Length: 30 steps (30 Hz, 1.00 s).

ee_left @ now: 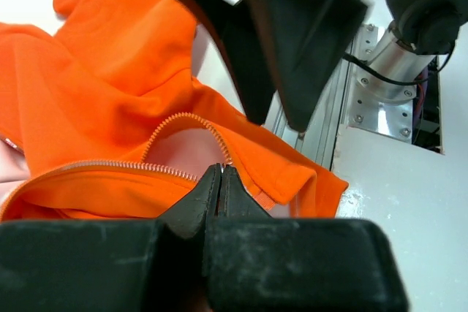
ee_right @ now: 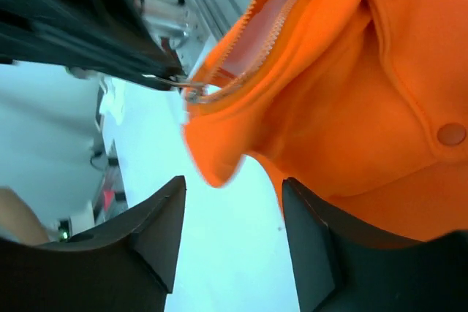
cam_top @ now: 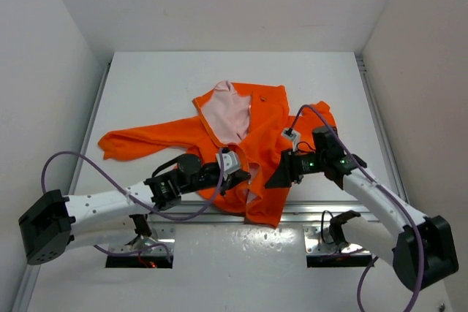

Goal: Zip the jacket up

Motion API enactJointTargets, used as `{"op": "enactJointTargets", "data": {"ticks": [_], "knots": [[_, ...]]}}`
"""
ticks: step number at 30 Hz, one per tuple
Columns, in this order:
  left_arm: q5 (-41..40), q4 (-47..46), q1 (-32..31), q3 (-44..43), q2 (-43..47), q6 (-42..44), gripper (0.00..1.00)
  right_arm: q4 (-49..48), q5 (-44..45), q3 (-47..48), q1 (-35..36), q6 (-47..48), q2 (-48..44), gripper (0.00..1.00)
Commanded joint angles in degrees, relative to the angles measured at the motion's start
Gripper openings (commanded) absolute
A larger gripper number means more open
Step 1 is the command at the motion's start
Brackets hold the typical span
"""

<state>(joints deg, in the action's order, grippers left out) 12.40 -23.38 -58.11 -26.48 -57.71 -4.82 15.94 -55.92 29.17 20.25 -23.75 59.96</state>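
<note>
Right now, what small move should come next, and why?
Probably close the open right pincer on the jacket hem just ahead of it: the left pincer is shut on the bottom end of the zipper, and the teeth above lie unjoined.

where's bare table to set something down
Bare table lies along the far edge behind the jacket, plus both far corners. Crowded at the near edge, where the left gripper and right gripper meet the hem.
</note>
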Motion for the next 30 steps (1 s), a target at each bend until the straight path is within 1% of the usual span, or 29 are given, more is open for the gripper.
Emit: {"op": "enactJointTargets", "data": {"ticks": [1, 2, 3, 7, 8, 9, 10, 11, 12, 13, 15, 16, 17, 18, 19, 20, 21, 23, 24, 30], "knots": [[1.48, -5.44, 0.98, -2.61, -2.57, -3.00, 0.00, 0.14, 6.50, 0.45, -0.47, -6.46, -6.43, 0.56], [1.48, -6.06, 0.98, -3.31, -3.28, -3.00, 0.00, 0.14, 7.22, 0.54, -0.48, -6.57, -7.31, 0.56], [1.48, -6.07, 0.98, -3.32, -4.85, -3.52, 0.00, 1.36, 8.27, 0.97, -0.82, -6.40, -9.93, 0.53], [2.71, -6.68, 2.21, -5.33, -8.11, -4.76, 0.00, 3.65, 7.50, 5.72, -0.13, -7.98, -11.36, 0.41], [3.58, -6.68, 3.69, -6.21, -8.73, -5.54, 0.00, 3.65, 7.41, 6.94, 0.22, -7.81, -11.27, 0.39], [3.59, -6.68, 4.31, -6.22, -9.34, -6.86, 0.00, 3.48, 7.32, 7.13, 1.62, -7.63, -11.10, 0.35], [4.11, -7.20, 5.71, -7.00, -10.48, -7.65, 0.00, 2.52, 7.06, 7.48, 2.16, -7.72, -11.01, 0.33], [5.08, -7.21, 5.72, -7.70, -11.01, -8.36, 0.00, 2.51, 6.97, 7.48, 3.12, -7.72, -11.18, 0.31], [5.09, -7.21, 6.86, -7.71, -11.02, -8.89, 0.00, 2.25, 7.23, 7.66, 4.96, -6.76, -11.19, 0.28], [5.09, -7.73, 6.87, -8.23, -11.71, -10.20, 0.00, 2.60, 7.75, 7.66, 6.54, -6.58, -11.53, 0.24], [5.09, -8.35, 8.44, -8.85, -12.25, -11.52, 0.00, 1.29, 8.99, 6.61, 6.99, -7.36, -11.54, 0.24], [5.09, -8.35, 8.45, -8.85, -12.25, -12.31, 0.00, 0.76, 9.42, 6.26, 8.30, -6.76, -11.54, 0.31], [5.09, -8.35, 8.97, -9.46, -13.03, -12.32, 0.00, 1.19, 13.52, 6.34, 9.01, -5.10, -11.71, 0.33], [5.09, -8.35, 9.58, -10.25, -13.65, -12.84, 0.00, 5.37, 20.87, 6.95, 9.89, -0.38, -11.89, 0.33], [5.09, -8.35, 9.59, -10.26, -13.65, -12.85, 0.00, 5.76, 24.42, 6.87, 12.85, 5.49, -13.02, 0.34], [5.78, -8.35, 10.11, -10.78, -13.65, -12.85, 0.00, 6.20, 29.94, 6.87, 13.93, 11.64, -13.64, 0.37], [5.79, -7.83, 10.12, -10.79, -13.65, -12.85, 0.00, 5.86, 37.74, 5.74, 16.38, 14.32, -14.95, 0.37], [6.57, -7.83, 10.12, -11.31, -14.18, -12.85, 0.00, 2.71, 44.55, 4.59, 19.72, 23.27, -16.97, 0.40], [7.10, -7.83, 10.64, -11.31, -14.18, -12.85, 0.00, 1.99, 50.59, 3.80, 21.04, 25.31, -17.94, 0.41], [8.34, -7.83, 10.65, -11.84, -15.32, -13.99, 0.00, -5.21, 55.74, 4.49, 24.66, 34.98, -17.25, 0.44]]}}
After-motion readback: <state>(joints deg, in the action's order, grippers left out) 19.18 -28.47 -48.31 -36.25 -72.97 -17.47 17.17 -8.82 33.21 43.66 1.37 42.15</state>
